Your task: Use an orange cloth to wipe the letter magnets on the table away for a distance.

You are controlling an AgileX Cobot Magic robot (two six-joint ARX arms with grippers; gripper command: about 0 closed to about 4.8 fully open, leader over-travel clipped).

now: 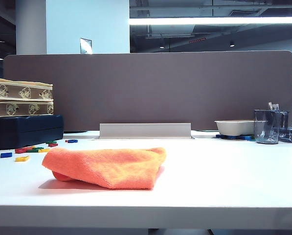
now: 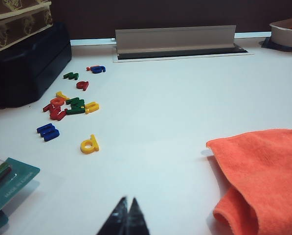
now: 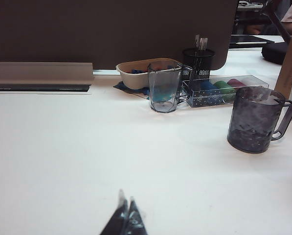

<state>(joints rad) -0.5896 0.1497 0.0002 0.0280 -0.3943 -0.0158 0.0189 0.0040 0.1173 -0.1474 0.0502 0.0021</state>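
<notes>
Left gripper jaws closed between letter magnets and orange cloth

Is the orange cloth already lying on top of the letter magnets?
No, the orange cloth lies apart from the letter magnets, with bare table between them.

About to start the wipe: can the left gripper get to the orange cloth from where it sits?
Probably yes. The left gripper, jaws shut, hangs over bare table; nothing stands between it and the orange cloth.
</notes>
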